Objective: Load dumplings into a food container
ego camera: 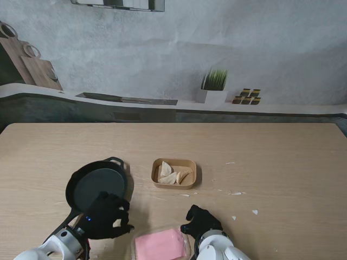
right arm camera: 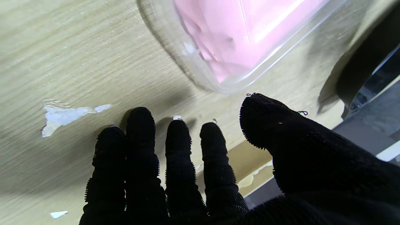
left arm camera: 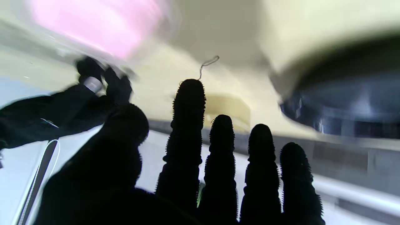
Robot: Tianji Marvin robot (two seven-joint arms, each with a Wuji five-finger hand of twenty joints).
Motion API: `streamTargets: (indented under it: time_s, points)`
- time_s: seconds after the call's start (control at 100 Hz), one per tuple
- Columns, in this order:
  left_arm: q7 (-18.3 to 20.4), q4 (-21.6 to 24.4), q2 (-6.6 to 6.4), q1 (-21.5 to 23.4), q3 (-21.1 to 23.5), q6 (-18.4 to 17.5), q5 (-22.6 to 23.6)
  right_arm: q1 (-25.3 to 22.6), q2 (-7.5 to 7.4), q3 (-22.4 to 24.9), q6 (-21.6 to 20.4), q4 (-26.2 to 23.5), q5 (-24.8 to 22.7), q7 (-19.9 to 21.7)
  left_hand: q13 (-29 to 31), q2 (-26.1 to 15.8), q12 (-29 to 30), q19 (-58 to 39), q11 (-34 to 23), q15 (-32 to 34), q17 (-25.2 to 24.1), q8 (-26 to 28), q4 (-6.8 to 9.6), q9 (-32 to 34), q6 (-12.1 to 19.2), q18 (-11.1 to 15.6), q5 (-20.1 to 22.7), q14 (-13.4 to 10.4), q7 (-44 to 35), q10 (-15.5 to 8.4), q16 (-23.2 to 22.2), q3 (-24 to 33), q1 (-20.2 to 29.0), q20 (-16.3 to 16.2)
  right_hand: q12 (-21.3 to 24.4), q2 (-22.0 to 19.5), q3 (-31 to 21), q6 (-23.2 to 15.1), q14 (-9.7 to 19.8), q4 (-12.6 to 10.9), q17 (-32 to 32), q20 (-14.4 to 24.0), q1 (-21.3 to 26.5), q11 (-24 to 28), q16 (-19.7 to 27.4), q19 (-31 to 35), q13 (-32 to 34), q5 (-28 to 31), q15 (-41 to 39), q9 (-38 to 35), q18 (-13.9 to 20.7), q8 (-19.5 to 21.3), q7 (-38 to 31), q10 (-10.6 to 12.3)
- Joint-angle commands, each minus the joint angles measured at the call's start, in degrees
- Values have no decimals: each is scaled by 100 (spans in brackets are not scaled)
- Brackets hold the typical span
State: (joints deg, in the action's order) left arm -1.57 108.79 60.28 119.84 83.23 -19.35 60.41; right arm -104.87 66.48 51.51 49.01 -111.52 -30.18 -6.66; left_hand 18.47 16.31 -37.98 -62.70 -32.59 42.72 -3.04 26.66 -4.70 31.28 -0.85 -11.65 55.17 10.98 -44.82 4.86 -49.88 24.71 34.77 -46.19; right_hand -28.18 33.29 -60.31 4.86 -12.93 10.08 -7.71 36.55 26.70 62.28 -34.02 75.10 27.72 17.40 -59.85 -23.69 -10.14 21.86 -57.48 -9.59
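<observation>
One counter (ego camera: 282, 162) fills the middle and lower frame of the stand view, light wood, its far edge running across just above mid-frame against a grey wall. The right half is mostly bare wood with a few white flecks (ego camera: 236, 193); the upper band of the counter is bare too.

One black pan (ego camera: 96, 187) sits lower left of centre, its handle running toward the lower left corner. One clear container (ego camera: 161, 245) with a pink base lies at the bottom edge, centre, partly cut off by the frame. One brown tray (ego camera: 174, 173) sits at mid-frame, just right of the pan and apart from it, holding about four dumplings (ego camera: 172, 174); the exact count is hard to tell.

Two black-gloved hands show. The left hand (ego camera: 107, 215) hangs over the pan's near rim, fingers (left arm camera: 189, 103) spread apart and holding nothing. The right hand (ego camera: 200, 219) is just right of the container's far corner, fingers (right arm camera: 178, 140) loosely extended side by side, thumb apart, holding nothing.
</observation>
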Motion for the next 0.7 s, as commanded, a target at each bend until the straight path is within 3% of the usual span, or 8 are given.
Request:
streamTargets:
  time_s: [0.0,0.04,0.09,0.19,0.39,0.48,0.57,0.69]
  points:
    - [-187,-185,-58,132,-17,45,609,-107,-30,-60,78,-59,-80,191,-221,-274,104,539,95,-53,-221,102,86,-45,164,-163,328,-30,191,-74,86,-179,9,124,3,-109,97,96,-285,-204,-47,120,-238,55,159,119,53,101,248,-112,61,-84,51,-118]
    - [-177,-232,-62,187,35,-52,589,-116,-42,-84,119,-77,-116,215,-287,-238,102,780,99,-63,-223,61,92,-71,222,-193,341,-72,307,-129,76,-179,37,184,11,-112,107,111,-312,-203,-57,121,-258,37,165,119,78,157,255,-149,44,-88,60,-146]
    - [-203,-314,-59,227,45,-171,496,-117,-46,-121,161,-81,-151,216,-341,136,96,1249,100,-77,-225,-273,-48,-40,299,-277,445,-77,308,-152,57,71,133,228,22,-105,105,124,-353,-205,-90,122,-268,8,175,121,124,265,269,-216,5,-100,92,-185]
    - [-177,-433,-89,257,52,-368,578,-69,-67,-245,349,-87,-219,271,-379,387,109,1713,109,-121,-238,-551,-147,-79,562,-346,409,-192,157,-286,87,160,190,333,36,-134,121,179,-424,-199,-179,122,-330,-35,185,145,234,451,270,-349,-84,-114,142,-259]
    - [176,-605,-135,118,-204,-472,367,103,-148,-515,723,-83,-331,469,-501,773,17,2287,-3,-81,-238,-1142,-221,-185,654,-350,330,-309,28,-433,45,375,286,390,60,-256,188,610,-643,-175,-563,112,-609,-127,214,331,769,920,231,-908,-405,-138,273,-555]
    - [300,-650,-145,29,-365,-409,239,219,-211,-634,892,-103,-306,648,-487,940,-5,2300,-43,-55,-240,-1323,-240,-185,649,-330,290,-320,-13,-458,29,479,325,275,58,-294,233,674,-631,-164,-642,114,-698,-135,215,389,857,933,211,-972,-410,-135,281,-577]
    - [429,-679,-148,-43,-496,-349,53,201,-118,-576,900,-78,-641,1032,-509,1143,-15,2357,-58,-49,-258,-1369,-242,-207,630,-325,215,-315,-31,-462,21,535,484,273,62,-279,228,684,-637,-171,-676,98,-669,-159,224,412,891,926,219,-1004,-428,-130,284,-581]
    - [426,-689,-158,-92,-613,-295,83,181,13,-501,901,-94,-532,1090,-453,1455,-63,2377,-137,5,-238,-1584,-287,-185,705,-308,119,-359,-224,-596,-10,664,547,144,73,-149,109,312,-595,-195,-658,19,-403,-245,246,414,870,598,254,-984,-398,71,-62,-519]
